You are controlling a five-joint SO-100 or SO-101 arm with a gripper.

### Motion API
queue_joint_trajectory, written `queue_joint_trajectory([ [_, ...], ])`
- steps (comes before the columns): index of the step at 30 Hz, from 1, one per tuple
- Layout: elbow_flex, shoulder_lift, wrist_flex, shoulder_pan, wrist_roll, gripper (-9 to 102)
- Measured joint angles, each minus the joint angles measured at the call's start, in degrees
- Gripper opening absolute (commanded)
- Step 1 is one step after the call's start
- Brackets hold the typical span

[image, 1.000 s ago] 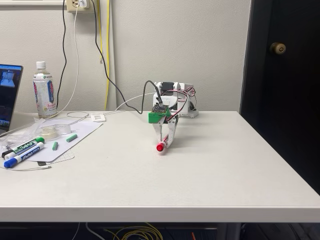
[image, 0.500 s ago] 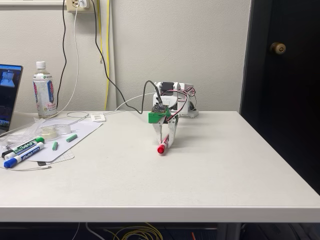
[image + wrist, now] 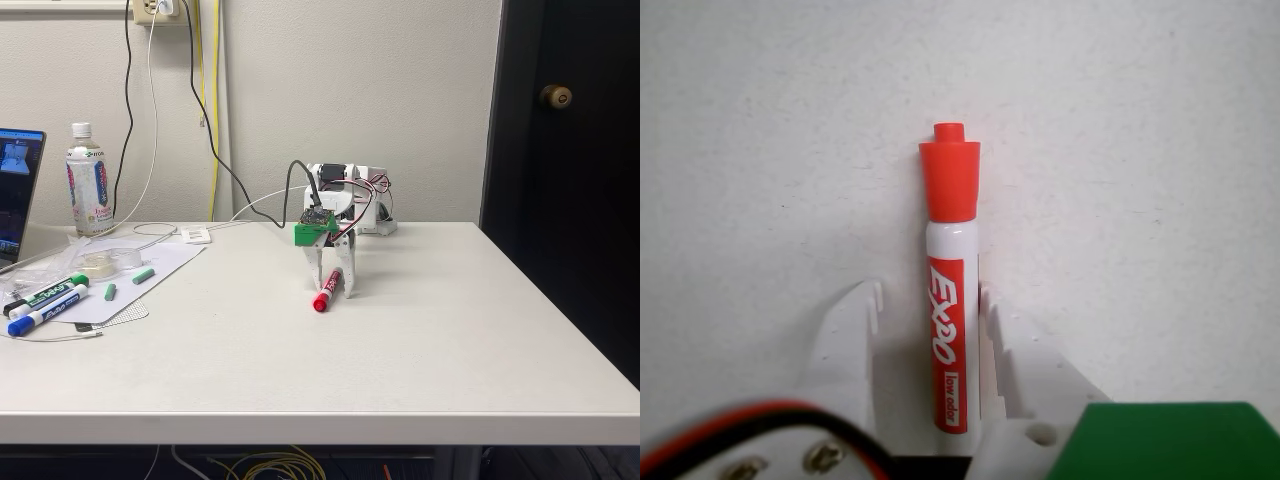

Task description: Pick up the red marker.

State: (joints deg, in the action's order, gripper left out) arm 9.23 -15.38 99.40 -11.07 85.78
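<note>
Marker position: the red marker (image 3: 951, 320) lies flat on the bare white desk (image 3: 420, 340), out in the middle of it, well apart from the clutter at the left edge in the fixed view.
Cap end: in the fixed view the red cap (image 3: 320, 302) points toward the near edge of the desk and a little left; in the wrist view the cap (image 3: 949, 178) points up, away from the arm.
Long axis: the barrel runs along the gap between the fingers, not across it, so the fingers' closing direction is square to the marker's length.
Fingers: the gripper (image 3: 928, 300) is open and lowered to the desk, one finger (image 3: 850, 330) on the left of the barrel and the other finger (image 3: 1012, 340) on the right; the right one sits just beside the barrel, the left one stands a little further off.
Grip state: nothing is held; the marker rests on the desk, and whether the right finger actually touches it cannot be told.
Judgement: the barrel's labelled middle is what lies between the fingers, so a plain close should catch it there, probably nudging it leftward first.
Far side: the arm's base (image 3: 350, 195) stands by the wall, behind the gripper (image 3: 336, 291).
</note>
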Motion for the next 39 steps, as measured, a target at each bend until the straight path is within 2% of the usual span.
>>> queue_joint_trajectory([
  [24,0.00,1.05,-5.89,0.35,-0.62,23],
  [39,1.76,3.16,-5.80,0.44,-3.08,24],
])
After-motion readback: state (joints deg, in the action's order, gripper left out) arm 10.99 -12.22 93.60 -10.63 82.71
